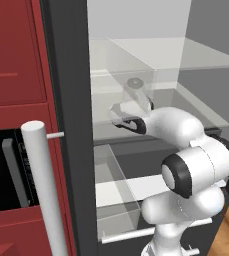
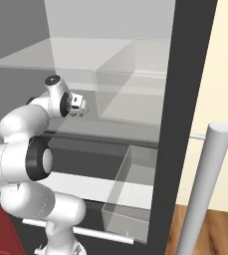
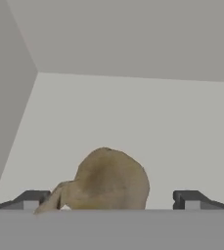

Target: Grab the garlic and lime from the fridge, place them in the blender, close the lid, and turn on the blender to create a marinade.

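The garlic (image 3: 111, 180), a tan lumpy bulb, lies on the pale floor of a fridge shelf, close in front of the hand camera. My gripper (image 3: 111, 201) is open, with one dark fingertip (image 3: 33, 199) to the bulb's left and the other well off to its right; the bulb sits between them, nearer the left one. In the base views my arm reaches into the fridge (image 1: 68, 100) at shelf height, its hand (image 2: 76, 103) pointing inward behind a clear door bin (image 1: 136, 92). The lime, the blender and the lid are out of view.
The fridge's dark frame (image 2: 185, 99) and its grey bar handle (image 2: 205, 189) stand to the right of my arm. Clear bins (image 2: 130, 189) and white-handled drawers (image 1: 131, 234) lie below the shelf. Red cabinets (image 1: 13, 60) and a dark oven opening (image 1: 6, 170) are at the left.
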Tool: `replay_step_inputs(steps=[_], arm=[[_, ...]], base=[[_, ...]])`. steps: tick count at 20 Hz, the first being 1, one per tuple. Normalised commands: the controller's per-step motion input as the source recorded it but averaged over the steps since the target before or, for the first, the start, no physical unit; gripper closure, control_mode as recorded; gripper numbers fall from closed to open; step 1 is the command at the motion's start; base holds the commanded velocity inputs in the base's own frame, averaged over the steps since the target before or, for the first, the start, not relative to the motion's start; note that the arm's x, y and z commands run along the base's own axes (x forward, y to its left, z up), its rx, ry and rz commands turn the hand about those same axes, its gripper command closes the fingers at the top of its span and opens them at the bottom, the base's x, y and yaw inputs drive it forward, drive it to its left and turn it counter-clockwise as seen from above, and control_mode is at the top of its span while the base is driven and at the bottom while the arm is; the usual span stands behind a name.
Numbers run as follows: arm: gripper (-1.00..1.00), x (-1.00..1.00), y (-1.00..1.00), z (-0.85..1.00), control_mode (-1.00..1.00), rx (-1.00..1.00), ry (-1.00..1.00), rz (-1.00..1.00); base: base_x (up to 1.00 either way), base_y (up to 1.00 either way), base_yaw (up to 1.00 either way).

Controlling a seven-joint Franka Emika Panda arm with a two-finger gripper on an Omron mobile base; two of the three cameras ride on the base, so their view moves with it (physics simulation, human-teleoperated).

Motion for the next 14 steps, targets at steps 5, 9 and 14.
replay_step_inputs(steps=[5, 9, 14], arm=[[-1.0, 0.4, 0.02, -0.23, -1.0, 0.0, 0.0, -0.01], [-1.0, 0.16, 0.01, -0.34, -1.0, 0.0, 0.02, -0.01], [1.0, -0.21, -0.09, -0.7, -1.0, 0.0, 0.02, 0.0]], base=[[0.0, 0.0, 0.0], [0.0, 0.0, 0.0], [0.0, 0.0, 0.0]])
